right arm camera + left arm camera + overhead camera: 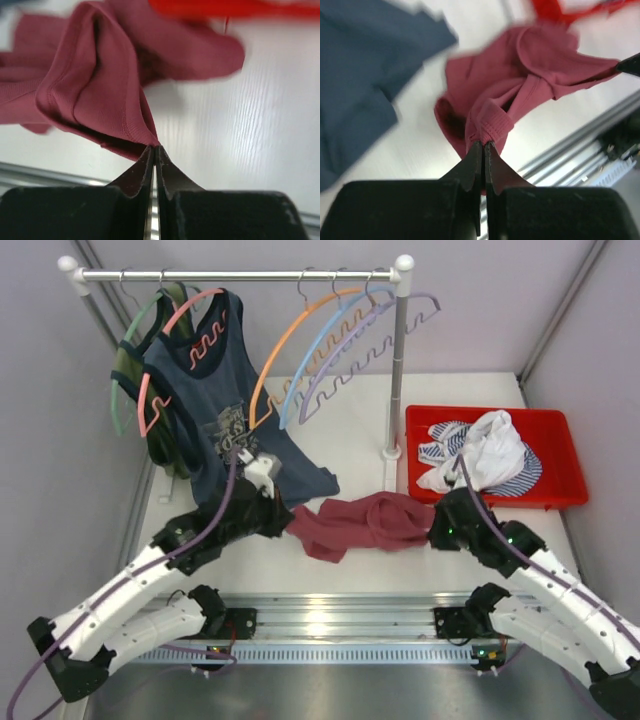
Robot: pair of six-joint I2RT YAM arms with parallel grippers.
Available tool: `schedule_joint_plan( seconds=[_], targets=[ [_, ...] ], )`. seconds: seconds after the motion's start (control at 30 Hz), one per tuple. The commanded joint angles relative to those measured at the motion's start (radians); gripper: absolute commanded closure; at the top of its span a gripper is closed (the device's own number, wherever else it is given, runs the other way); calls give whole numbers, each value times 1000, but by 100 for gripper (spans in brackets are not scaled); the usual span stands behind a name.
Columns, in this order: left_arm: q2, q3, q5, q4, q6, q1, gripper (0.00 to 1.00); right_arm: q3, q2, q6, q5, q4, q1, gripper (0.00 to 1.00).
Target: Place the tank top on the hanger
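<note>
Left gripper [483, 145] clamped on left end of tank top [365, 520], right gripper [154, 147] on right end — long axis along near edge of table [350, 420]; hanger [300, 313] beyond, toward back-left.

Maroon fabric tank top [365, 523] at front of white table [350, 430]; thin orange plastic hanger [300, 313] on metal rail [250, 275] behind; red plastic tray [560, 430] right.

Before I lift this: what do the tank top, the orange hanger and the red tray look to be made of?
The tank top looks like a soft matte knit, probably cotton jersey: fine ribbing, stitched hems, limp folds. The hanger is probably plastic: one even orange, thin, with moulded waves. The tray looks like rigid smooth plastic: straight walls and an even red.
</note>
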Motion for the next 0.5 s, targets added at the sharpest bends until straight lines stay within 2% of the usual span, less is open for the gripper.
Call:
schedule_joint_plan(
  seconds=[0.0, 0.1, 0.13, 0.17, 0.27, 0.47],
  targets=[
    [-51, -304, 224, 113, -197, -2, 100, -186, -127, 186, -185, 86, 15, 96],
    [-87, -466, 249, 159, -278, -11, 100, -278, -175, 252, -173, 73, 68, 86],
    [-88, -483, 242, 171, -290, -40, 100, -280, -175, 251, -164, 63, 73, 80],
    [-88, -497, 235, 176, -312, -47, 100, -272, -175, 248, -152, 48, 77, 70],
    [-41, -491, 218, 162, -321, -48, 100, -211, -131, 215, -103, 54, 85, 57],
    [10, -456, 157, 159, -326, -48, 100, -111, 61, 183, -63, 218, 139, 55]
  ],
)
